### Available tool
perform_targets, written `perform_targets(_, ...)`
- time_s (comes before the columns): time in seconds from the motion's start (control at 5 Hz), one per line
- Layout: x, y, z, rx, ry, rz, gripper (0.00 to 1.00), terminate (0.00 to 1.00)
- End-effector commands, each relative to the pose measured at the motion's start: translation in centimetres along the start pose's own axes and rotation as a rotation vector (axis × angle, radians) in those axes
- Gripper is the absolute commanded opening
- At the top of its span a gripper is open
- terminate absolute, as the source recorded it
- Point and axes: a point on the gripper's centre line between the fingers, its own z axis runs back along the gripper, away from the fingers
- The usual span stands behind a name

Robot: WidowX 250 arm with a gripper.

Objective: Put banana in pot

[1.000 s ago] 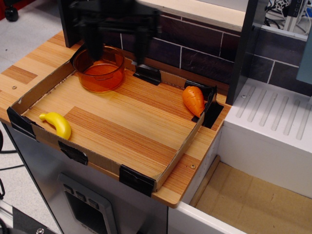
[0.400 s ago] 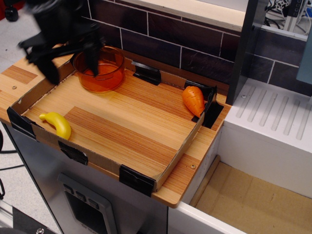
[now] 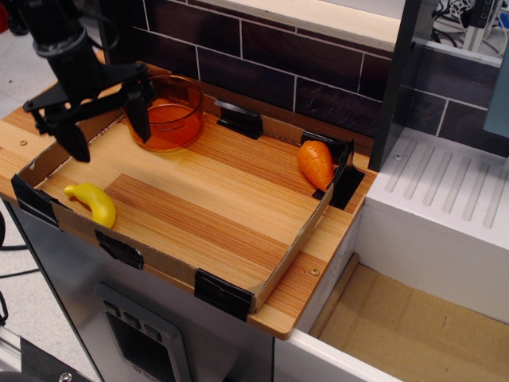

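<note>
Jaws spread wide and empty, the gripper [image 3: 109,131] hangs above the tray's [image 3: 296,253] left end, poised to descend on the banana [image 3: 94,203] lying near the front-left corner, the pot [image 3: 166,112] waiting behind

We see the arm above the gripper [image 3: 109,138] cut off by the picture's top edge near the worktop's far left corner, one finger [image 3: 140,111] covers part of the pot [image 3: 169,115], and the worktop's left corner is cut off.
</note>
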Motion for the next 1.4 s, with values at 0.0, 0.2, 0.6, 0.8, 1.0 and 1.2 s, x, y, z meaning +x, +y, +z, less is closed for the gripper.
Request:
perform_targets(0.0,-0.9,1.2,-0.3,0.084,0.0,0.078,1.0,0.0)
perform_targets(0.2,-1.4,1.5,-0.5,0.123,0.009,0.125,1.0,0.0)
perform_targets(0.6,-1.7,1.7,-2.2,0.159,0.0,0.18,1.0,0.0)
perform_targets(0.8,-1.8,2.3,-3.3,0.188,-0.003,0.194,1.0,0.0)
perform_targets(1.0,-2.0,2.6,-3.8,0.179,-0.009,0.17,1.0,0.0)
perform_targets(1.2,-2.1,2.5,-3.7,0.114,-0.008,0.111,0.0,0.0)
